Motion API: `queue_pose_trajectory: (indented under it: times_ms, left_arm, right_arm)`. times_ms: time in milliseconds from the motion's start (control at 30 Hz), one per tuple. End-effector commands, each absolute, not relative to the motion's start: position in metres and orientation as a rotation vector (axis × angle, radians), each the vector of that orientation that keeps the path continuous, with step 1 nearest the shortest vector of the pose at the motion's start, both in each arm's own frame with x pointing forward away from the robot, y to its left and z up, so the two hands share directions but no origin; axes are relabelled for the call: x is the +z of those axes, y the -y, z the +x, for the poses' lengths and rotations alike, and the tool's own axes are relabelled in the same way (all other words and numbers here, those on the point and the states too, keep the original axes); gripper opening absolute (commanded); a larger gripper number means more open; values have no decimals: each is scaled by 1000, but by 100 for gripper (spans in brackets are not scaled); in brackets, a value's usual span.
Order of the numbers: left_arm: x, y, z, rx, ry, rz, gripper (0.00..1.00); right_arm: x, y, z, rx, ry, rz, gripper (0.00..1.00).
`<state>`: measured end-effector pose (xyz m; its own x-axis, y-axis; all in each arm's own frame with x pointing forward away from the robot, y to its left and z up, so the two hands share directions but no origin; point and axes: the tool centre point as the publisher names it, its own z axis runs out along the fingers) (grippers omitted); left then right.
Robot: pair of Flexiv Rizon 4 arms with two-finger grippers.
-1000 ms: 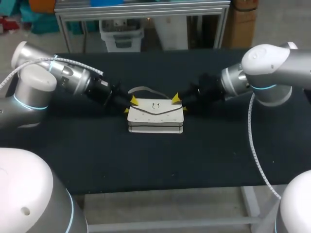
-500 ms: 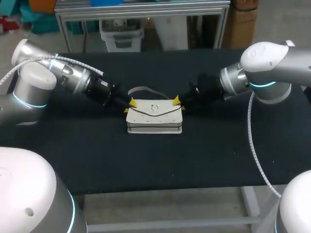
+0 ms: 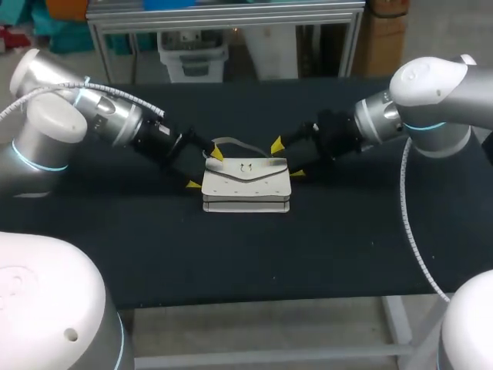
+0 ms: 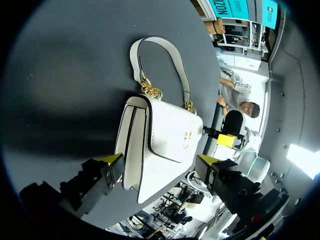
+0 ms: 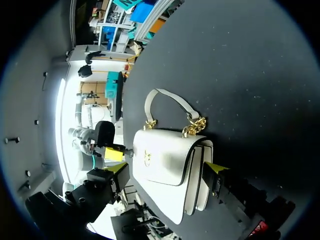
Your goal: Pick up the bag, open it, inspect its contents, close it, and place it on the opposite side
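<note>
the white bag (image 3: 246, 183) with gold chains (image 4: 150, 91) is lying mid-frame on the plain black table (image 3: 231, 254).

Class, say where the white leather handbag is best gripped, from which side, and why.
Probably pinch a short end of the white leather handbag, coming in level from that side: it lies flat, flap up, ends exposed. Its looped handle hugs the black table.

No lettering, number or sign can be read on the white bag (image 3: 246, 191) or on the dark counter (image 3: 154, 247) that carries it. The small gold clasp (image 3: 246, 167) on the bag's flap is a plain metal ornament. It shows no legible characters in the head view or either wrist view.
</note>
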<state>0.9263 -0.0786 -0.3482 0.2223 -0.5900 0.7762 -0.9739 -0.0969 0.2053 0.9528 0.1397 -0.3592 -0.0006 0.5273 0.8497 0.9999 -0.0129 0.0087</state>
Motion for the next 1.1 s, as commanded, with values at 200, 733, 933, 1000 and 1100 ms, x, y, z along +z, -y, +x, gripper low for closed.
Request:
queue_pose_trajectory:
  times_ms: [200, 733, 933, 1000, 1100]
  left_arm:
    - [-340, 80, 906, 692, 1499, 1840, 100]
    - [-349, 97, 892, 644, 1648, 1844, 46]
    - [-355, 97, 894, 628, 1660, 1861, 44]
    - [-358, 96, 897, 615, 1665, 1858, 44]
    - [-361, 96, 901, 607, 1669, 1855, 44]
  right_arm:
    - [-332, -119, 934, -909, 1692, -1620, 100]
    - [-310, -56, 925, -848, 1874, -1665, 100]
    - [-312, -46, 928, -807, 1933, -1644, 100]
    - [-313, -43, 929, -785, 1961, -1633, 100]
    - [-314, -38, 929, -767, 1973, -1622, 100]
